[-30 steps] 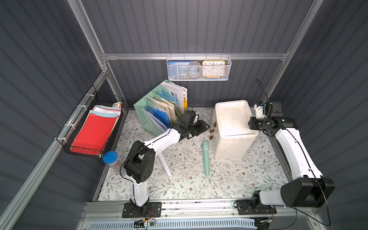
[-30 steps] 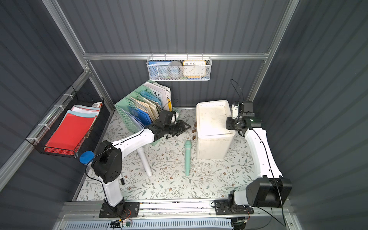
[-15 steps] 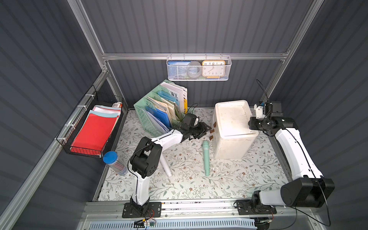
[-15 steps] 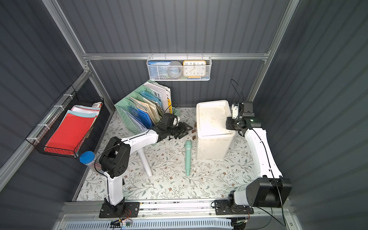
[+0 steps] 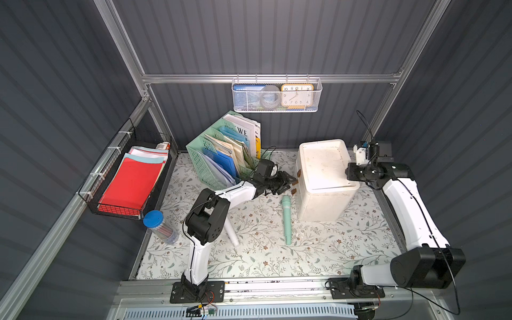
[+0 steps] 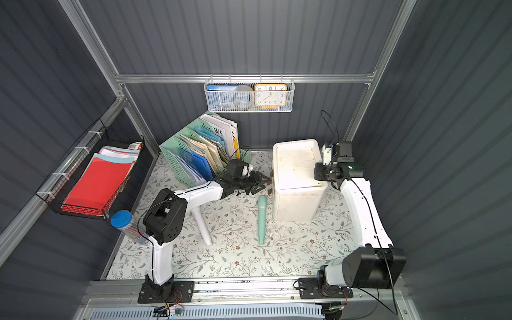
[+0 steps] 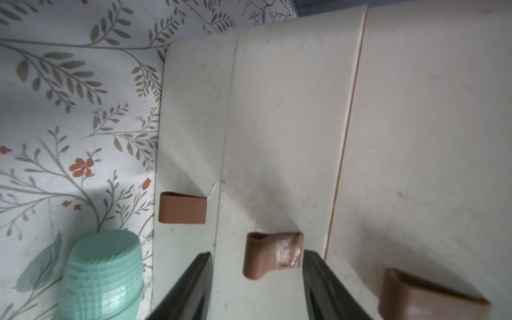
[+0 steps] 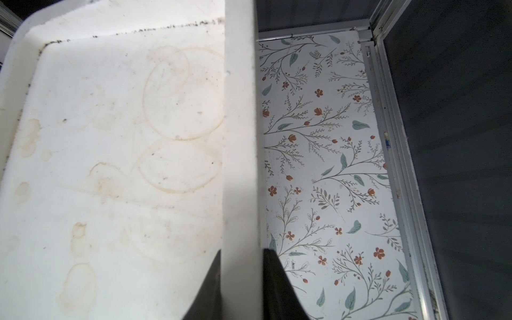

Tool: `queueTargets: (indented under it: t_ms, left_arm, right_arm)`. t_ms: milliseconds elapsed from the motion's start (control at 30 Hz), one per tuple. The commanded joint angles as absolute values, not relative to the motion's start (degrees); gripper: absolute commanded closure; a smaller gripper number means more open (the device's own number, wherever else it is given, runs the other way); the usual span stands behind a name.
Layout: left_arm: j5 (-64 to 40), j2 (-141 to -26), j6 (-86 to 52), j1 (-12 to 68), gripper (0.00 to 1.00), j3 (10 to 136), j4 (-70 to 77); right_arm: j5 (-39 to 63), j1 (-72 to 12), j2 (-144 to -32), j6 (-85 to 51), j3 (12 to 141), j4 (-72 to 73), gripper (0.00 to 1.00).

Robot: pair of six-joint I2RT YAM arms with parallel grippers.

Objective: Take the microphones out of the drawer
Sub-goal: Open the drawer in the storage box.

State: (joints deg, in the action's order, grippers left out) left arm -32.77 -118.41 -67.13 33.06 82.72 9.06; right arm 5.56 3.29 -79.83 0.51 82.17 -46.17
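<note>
The green microphone [image 5: 286, 219] lies on the table [image 5: 249, 257], out of the drawer, just beside the white drawer unit [image 5: 324, 171]. Behind it, the left gripper [image 5: 288, 181] stands with its jaws apart, either side of a brown handle [image 7: 271, 255]. Farther back, the right gripper [image 8: 242, 252] is clamped on the unit's top rim [image 8: 239, 124].

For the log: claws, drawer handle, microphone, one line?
left claw: open astride middle handle | right claw: shut on cabinet rim | microphone: on table beside cabinet
</note>
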Motion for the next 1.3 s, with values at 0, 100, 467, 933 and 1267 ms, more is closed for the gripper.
queueTargets:
  t_ms: [0,100,467,933,1267]
  left_arm:
    - [-34.9,-119.7,-68.6,32.8,0.44,83.5,11.0]
    - [-35.1,-119.9,-69.1,32.8,0.45,83.4,11.9]
    - [-35.6,-120.8,-71.0,32.8,0.57,82.9,15.4]
    - [-35.6,-119.8,-71.1,32.8,1.0,81.6,16.8]
    - [-34.0,-117.7,-70.7,31.8,1.0,79.2,16.7]
  right_arm:
    - [15.6,2.3,-81.0,-4.6,78.8,-52.8,0.94]
    - [15.7,2.3,-81.2,-4.5,78.7,-53.0,0.94]
    - [15.5,2.2,-81.0,-4.4,78.6,-52.9,0.94]
    - [15.4,2.3,-81.1,-4.5,78.7,-53.0,0.94]
    - [13.8,2.3,-81.2,-4.3,79.0,-53.2,1.0]
